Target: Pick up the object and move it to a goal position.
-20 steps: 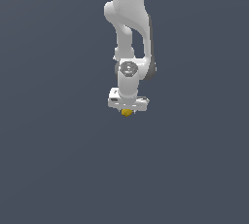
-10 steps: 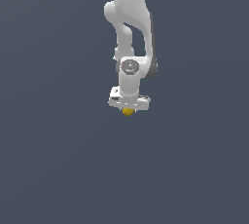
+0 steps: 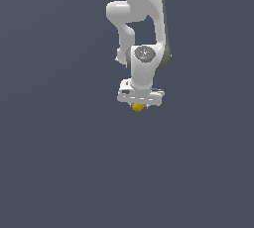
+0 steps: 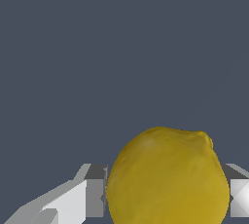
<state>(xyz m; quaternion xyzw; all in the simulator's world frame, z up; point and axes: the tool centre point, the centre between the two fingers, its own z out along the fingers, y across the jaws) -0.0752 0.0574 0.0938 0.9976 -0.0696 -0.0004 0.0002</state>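
The object [image 3: 138,107] is a small round yellow-orange ball, lemon-like up close. In the exterior view it peeks out just below the white gripper [image 3: 139,104], which hangs from the white arm near the middle of the picture. In the wrist view the object [image 4: 168,177] fills the space between the two grey-white fingers [image 4: 85,197], which press on both of its sides. The gripper [image 4: 163,196] is shut on the object. Much of the object is hidden behind the hand in the exterior view.
A plain dark grey surface [image 3: 59,162] fills the background in both views. No other objects or edges show.
The arm, the gripper and the held object show at the same place in the picture in the first two exterior frames; now they show further up and to the right.
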